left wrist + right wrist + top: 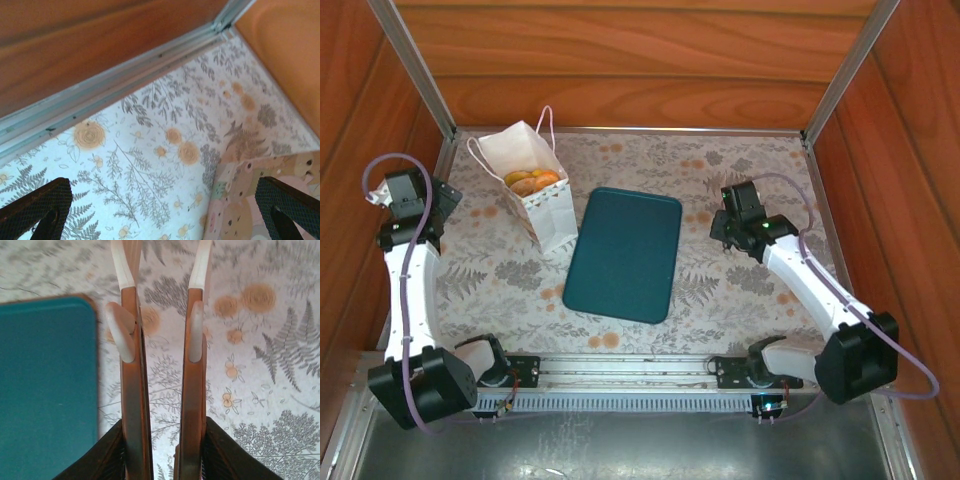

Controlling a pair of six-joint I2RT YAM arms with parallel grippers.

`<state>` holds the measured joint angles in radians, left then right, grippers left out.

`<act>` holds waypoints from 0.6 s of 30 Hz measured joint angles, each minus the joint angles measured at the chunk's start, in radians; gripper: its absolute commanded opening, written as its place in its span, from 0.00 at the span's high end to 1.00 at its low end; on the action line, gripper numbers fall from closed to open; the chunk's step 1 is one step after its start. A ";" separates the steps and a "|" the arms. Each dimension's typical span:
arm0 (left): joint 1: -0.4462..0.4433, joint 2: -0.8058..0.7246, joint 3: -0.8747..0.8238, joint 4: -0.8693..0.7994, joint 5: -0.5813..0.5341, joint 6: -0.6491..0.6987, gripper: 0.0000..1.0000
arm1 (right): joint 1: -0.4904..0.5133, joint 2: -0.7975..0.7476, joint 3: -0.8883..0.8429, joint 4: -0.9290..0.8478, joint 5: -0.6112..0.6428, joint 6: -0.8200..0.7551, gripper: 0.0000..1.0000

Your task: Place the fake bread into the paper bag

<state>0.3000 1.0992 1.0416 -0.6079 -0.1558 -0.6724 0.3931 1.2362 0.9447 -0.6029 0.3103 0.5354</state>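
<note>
The fake bread [533, 181] is seen as a cluster of glossy orange-brown pastries inside the open mouth of the paper bag [542, 195]. The bag stands on the floral tabletop [720, 300], just beside the left edge of the dark teal tray [625, 255]. How many pieces are inside cannot be counted. From this the task is judged to be at or near its end.

The left pincer [415, 205] is held near the left wall with its jaws spread wide, nothing between them. In the left wrist view a printed corner of the bag [250, 200] is seen by the right-hand finger [287, 207].

The right pincer [162, 300] hangs over the tabletop just right of the tray [45, 385]. Its jaws are narrowly parted and hold nothing.

The pastries are judged light, stiff and slippery. Any further piece would best be taken across its narrow middle, along the ridges where present. The bag is thin and easily tipped or creased, so it should be steadied by its upper rim.
</note>
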 measured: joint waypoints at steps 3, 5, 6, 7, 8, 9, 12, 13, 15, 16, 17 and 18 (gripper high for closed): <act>-0.001 0.038 -0.024 0.014 0.034 0.025 0.00 | -0.034 0.043 -0.037 0.032 -0.027 0.015 0.62; -0.006 0.057 -0.046 0.023 0.045 0.039 0.00 | -0.052 0.076 -0.044 0.049 -0.042 0.021 0.63; -0.010 0.063 -0.061 0.029 0.049 0.047 0.00 | -0.061 0.090 -0.046 0.060 -0.050 0.023 0.63; -0.013 0.064 -0.075 0.036 0.050 0.052 0.00 | -0.068 0.103 -0.047 0.070 -0.056 0.024 0.63; -0.018 0.064 -0.089 0.043 0.052 0.056 0.00 | -0.074 0.115 -0.048 0.079 -0.061 0.025 0.63; -0.022 0.064 -0.103 0.052 0.055 0.061 0.00 | -0.079 0.128 -0.049 0.090 -0.069 0.025 0.63; -0.035 0.064 -0.141 0.080 0.058 0.077 0.00 | -0.093 0.167 -0.053 0.118 -0.097 0.028 0.63; -0.040 0.064 -0.151 0.089 0.058 0.082 0.00 | -0.100 0.182 -0.054 0.126 -0.108 0.030 0.63; -0.042 0.064 -0.167 0.107 0.058 0.094 0.00 | -0.108 0.210 -0.055 0.139 -0.126 0.035 0.63; -0.047 0.064 -0.175 0.117 0.057 0.098 0.00 | -0.113 0.223 -0.055 0.146 -0.137 0.038 0.63; -0.048 0.064 -0.182 0.124 0.057 0.101 0.00 | -0.115 0.233 -0.056 0.151 -0.142 0.041 0.62; -0.052 0.064 -0.190 0.136 0.056 0.105 0.00 | -0.119 0.245 -0.056 0.159 -0.154 0.044 0.62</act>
<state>0.2478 1.1629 0.8513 -0.4717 -0.0994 -0.5674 0.2737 1.4811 0.8890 -0.4442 0.1562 0.5797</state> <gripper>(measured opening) 0.999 0.374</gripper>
